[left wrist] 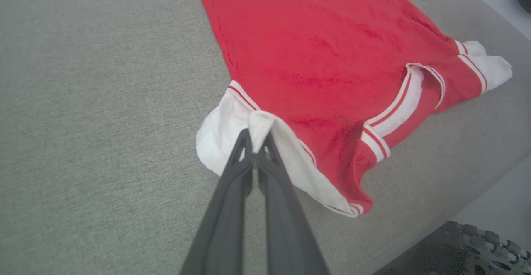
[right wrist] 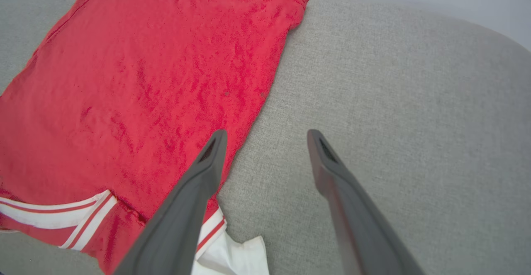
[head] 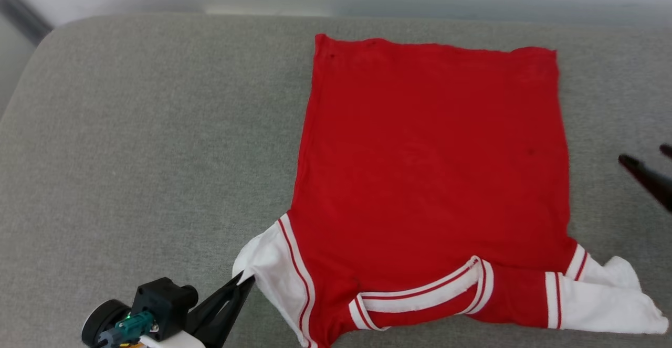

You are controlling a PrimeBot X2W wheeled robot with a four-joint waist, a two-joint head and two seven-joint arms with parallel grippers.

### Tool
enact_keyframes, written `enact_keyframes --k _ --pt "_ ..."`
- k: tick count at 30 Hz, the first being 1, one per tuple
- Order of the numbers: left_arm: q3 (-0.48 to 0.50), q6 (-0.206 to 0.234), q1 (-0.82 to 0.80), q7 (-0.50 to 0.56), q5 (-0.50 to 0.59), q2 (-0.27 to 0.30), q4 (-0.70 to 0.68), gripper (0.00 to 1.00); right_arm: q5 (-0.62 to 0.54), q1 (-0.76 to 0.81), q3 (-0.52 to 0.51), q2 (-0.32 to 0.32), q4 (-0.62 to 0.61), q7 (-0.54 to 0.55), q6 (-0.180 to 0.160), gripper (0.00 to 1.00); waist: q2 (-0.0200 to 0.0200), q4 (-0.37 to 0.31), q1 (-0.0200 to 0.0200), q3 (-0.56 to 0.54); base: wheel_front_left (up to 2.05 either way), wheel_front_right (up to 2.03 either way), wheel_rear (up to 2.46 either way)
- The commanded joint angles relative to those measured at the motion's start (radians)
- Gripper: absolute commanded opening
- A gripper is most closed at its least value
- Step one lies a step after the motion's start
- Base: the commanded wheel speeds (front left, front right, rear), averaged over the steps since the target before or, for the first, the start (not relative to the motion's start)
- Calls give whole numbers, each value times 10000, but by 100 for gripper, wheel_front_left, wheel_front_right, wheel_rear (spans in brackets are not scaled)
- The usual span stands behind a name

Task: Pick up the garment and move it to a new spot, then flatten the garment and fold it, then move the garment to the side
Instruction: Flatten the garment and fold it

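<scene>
The left gripper (left wrist: 254, 142) has its two dark fingers squeezed tight together. They pinch a little fold of the white sleeve (left wrist: 220, 130) and lift that bit up off the cushion. The rest of this sleeve slopes up toward the finger tips. Red and white stripes run where it joins the red part.

The right gripper (right wrist: 265, 136) has its fingers spread wide apart, and there is nothing between them. It hangs over the grey cushion (head: 147, 143), right by the side edge of the garment (head: 430, 169). From its own wrist camera, one finger (right wrist: 207, 163) crosses in front of the red edge and the other finger is over bare grey cloth. The fingers do not touch anything.

The garment is a red shirt. It is spread out on the cushion, a bit to the robot's right of the middle. The big red part looks smooth and flat, with only small wrinkles. Its straight bottom edge is on the far side, away from the robot. The neck, with its striped trim (head: 420, 295), is on the near side. The other sleeve (head: 604, 301) sticks out to the right near the front. It is red, then striped, then white at the end, and the white end is a little bunched up.
</scene>
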Motion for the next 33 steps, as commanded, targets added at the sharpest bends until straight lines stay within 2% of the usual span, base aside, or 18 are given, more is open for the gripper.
enact_keyframes --k 1,7,10,15,20,23,31,32,33 --pt "-49 -4 -386 115 206 -13 -507 0 -260 -1009 -280 197 323 739 -5 100 -1 845 -1 1083 0 0 0" --pt "-267 -159 -1165 375 678 -239 -1448 0 -1351 -3777 -749 376 1571 2877 -3 100 -1 1821 -1 2322 0 0 0" --pt "-434 -232 -1492 466 874 -405 -1640 0 -1927 -4954 -1115 597 2338 3486 -3 100 -1 2211 -1 2751 0 0 0" --pt "-732 -430 -1995 572 1071 -828 -1767 0 -2972 -6217 -1347 520 3270 4144 -3 100 -1 2785 -1 3257 0 0 0" --pt "-936 -543 -2285 548 1190 -1126 -1825 0 -3711 -6878 -1774 499 3775 4428 -3 100 -1 3187 -1 3618 0 0 0" --pt "-969 -551 -2352 491 1160 -1238 -1825 0 -3999 -6862 -1644 323 3882 4509 -3 100 -1 3316 -1 3719 0 0 0" --pt "-1006 -651 -2369 266 1068 -1383 -1545 0 -4045 -6314 -1587 314 4222 4701 -3 100 -1 3566 -1 3936 0 0 0" --pt "-975 -596 -2350 279 1060 -1392 -1479 0 -4074 -6214 -1609 289 4262 4806 -3 44 -1 3581 -1 3938 0 0 0" --pt "-941 -576 -2337 271 1048 -1385 -1431 0 -4140 -6122 -1573 244 4223 4787 -3 0 -1 3585 -1 3942 0 0 0"
